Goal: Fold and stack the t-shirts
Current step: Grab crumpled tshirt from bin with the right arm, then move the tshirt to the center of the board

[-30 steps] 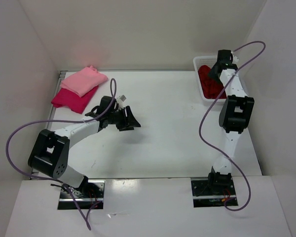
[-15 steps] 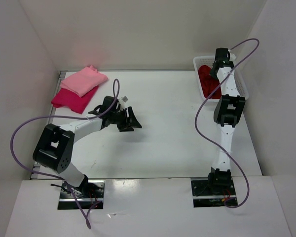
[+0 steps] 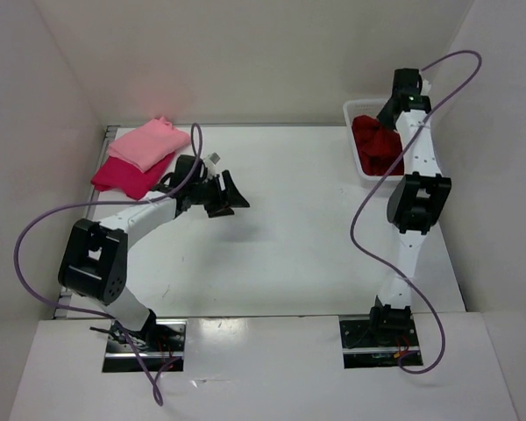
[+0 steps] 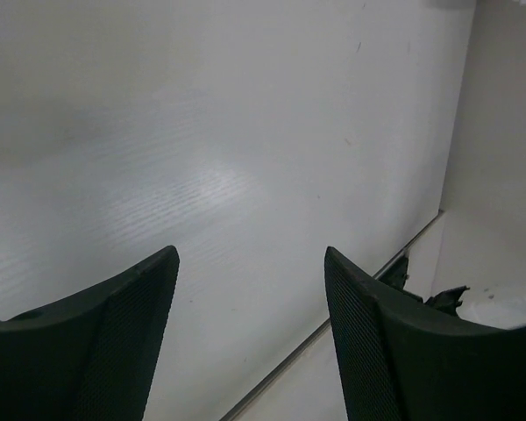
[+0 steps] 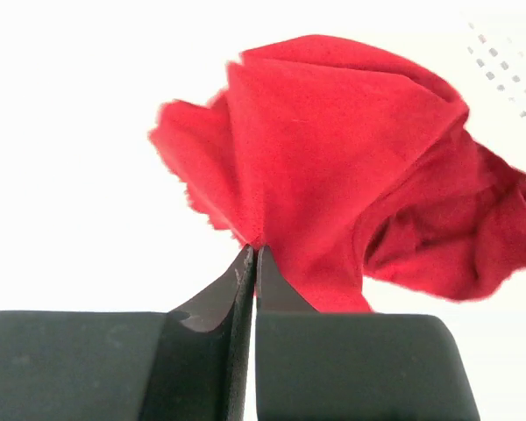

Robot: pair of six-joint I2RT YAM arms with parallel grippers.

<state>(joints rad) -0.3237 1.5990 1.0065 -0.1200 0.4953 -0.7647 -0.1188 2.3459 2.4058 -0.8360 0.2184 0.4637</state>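
Right gripper (image 5: 250, 249) has its jaws together, pinching a fold of the red shirt (image 5: 333, 158) at the tips. The shirt is bunched in the basket (image 3: 354, 109) at the far right corner and lies straight ahead of the jaws. It's crumpled, so no clear long axis. Left gripper (image 4: 250, 256) has jaws apart and empty over the table (image 3: 307, 202), mid-left. Pink shirt (image 3: 149, 143) sits folded on the magenta shirt (image 3: 121, 176), far left. Only the right arm is near the red shirt. Next is probably lifting it out toward table centre. The pinch looks thin and could slip.
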